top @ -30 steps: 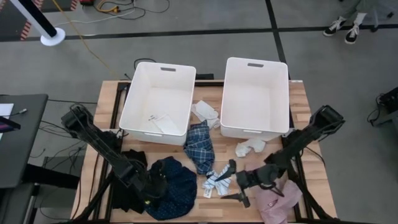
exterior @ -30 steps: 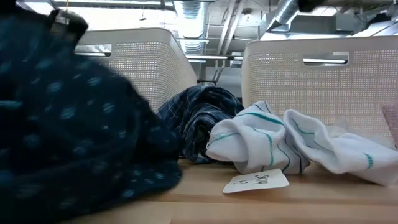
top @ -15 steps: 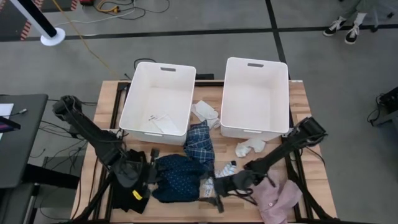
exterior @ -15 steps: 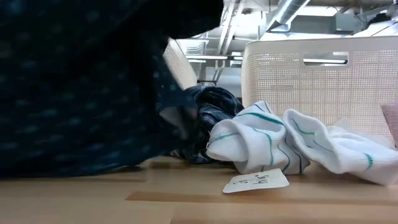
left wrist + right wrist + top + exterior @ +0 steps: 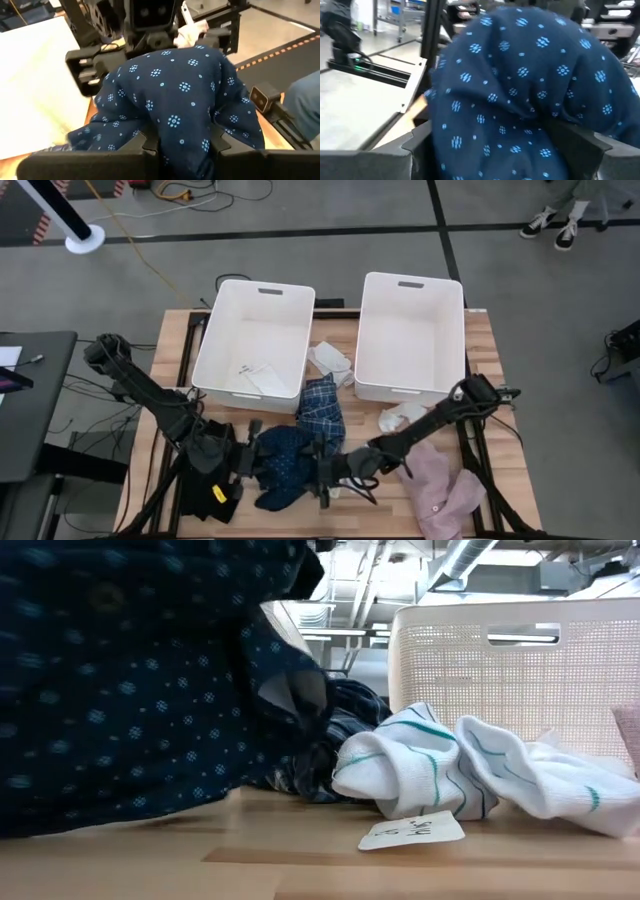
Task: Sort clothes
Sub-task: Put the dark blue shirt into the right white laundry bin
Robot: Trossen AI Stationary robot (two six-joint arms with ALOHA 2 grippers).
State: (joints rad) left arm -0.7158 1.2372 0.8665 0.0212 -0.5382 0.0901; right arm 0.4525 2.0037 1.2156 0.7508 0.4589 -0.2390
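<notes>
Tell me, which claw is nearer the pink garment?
The right claw: the pink garment lies on its side. The left claw is farther off, gripping the navy dotted garment.

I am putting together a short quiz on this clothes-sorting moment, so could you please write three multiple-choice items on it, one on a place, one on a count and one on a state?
1. Where is the pink garment?
A. in the left tub
B. on the table's near right corner
C. on the floor

2. How many white tubs are on the table?
A. one
B. two
C. four

3. What is the left gripper doing?
A. hanging open over a tub
B. resting on the floor
C. gripping the navy dotted garment

Answers: 1 B, the pink cloth lies on wood by the right arm. 2 B, the left tub and right tub stand side by side. 3 C, dotted fabric is pinched between its fingers in the left wrist view.
</notes>
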